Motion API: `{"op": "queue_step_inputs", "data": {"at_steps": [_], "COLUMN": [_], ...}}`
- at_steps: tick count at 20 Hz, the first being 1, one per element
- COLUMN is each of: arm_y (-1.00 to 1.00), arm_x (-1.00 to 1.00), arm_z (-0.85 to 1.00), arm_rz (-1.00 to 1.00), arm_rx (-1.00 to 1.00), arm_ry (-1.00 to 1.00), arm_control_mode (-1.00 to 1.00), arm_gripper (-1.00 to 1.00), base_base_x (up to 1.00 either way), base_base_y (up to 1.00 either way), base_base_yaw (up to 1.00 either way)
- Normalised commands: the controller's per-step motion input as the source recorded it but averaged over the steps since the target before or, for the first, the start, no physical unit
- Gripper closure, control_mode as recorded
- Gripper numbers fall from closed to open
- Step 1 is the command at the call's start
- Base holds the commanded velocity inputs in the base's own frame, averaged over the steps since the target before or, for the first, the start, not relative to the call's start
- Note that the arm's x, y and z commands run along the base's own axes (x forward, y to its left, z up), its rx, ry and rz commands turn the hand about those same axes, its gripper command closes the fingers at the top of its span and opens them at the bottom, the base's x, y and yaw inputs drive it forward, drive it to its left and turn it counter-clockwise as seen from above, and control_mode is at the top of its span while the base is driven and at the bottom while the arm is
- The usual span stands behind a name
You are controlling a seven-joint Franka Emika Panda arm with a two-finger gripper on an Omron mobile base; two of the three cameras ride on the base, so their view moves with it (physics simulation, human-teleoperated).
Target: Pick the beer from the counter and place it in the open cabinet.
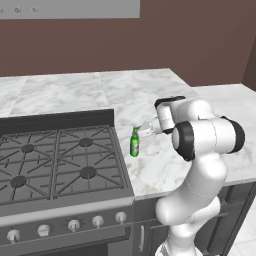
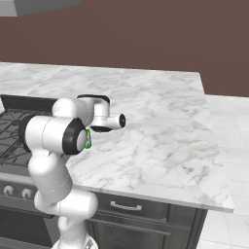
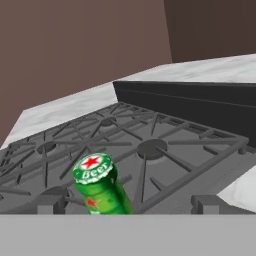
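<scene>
Looking over the left base view, I see the beer (image 1: 134,142) standing upright on the white marble tabletop (image 1: 145,90), just beside the right edge of the black gas stove (image 1: 60,160) and near the front part of the slab. It is a small green bottle with a slim neck and a pale label. My fingers (image 1: 141,131) reach toward it from the right, close to the neck; they look pale and blurred there, so I cannot tell whether they touch the glass. They stand spread wide, released, with nothing held between them.

From the right base view, the arm's white elbow covers most of the bottle; only a sliver of green (image 2: 88,139) shows at the edge of the dark joint, with the stove (image 2: 14,121) to the left and the tabletop (image 2: 160,126) stretching away to the right.

In the hand view I look down along the bottle (image 3: 100,187), which leans across the lower left of the picture. Its green cap bears a red star and white lettering. Behind it lie the stove's grey cast grates (image 3: 145,145) and round burners, the dark raised back panel of the stove beyond them, then a strip of marble and the brown wall (image 3: 75,45).

A pale grey edge of a wall unit (image 1: 70,9) shows at the top left of the left base view.
</scene>
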Motion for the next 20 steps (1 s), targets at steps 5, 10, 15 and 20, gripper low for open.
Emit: {"op": "queue_step_inputs", "data": {"at_steps": [5, 10, 15, 20], "arm_y": [0.01, 0.01, 0.03, 0.08], "arm_x": [0.15, 0.17, 0.13, 0.08], "arm_z": [-0.07, -0.04, -0.03, -0.05], "arm_rz": [0.00, 0.00, 0.00, 0.00], "arm_rx": [0.00, 0.00, 0.00, 0.00], "arm_ry": [0.01, 0.00, 0.00, 0.00], "arm_control_mode": [-1.00, -1.00, -1.00, -1.00], "arm_gripper": [-1.00, -1.00, -1.00, 1.00], "base_base_x": [0.00, 0.00, 0.00, 0.00], "base_base_y": [0.00, 0.00, 0.00, 0.00], "base_base_yaw": [0.00, 0.00, 0.00, 0.00]}}
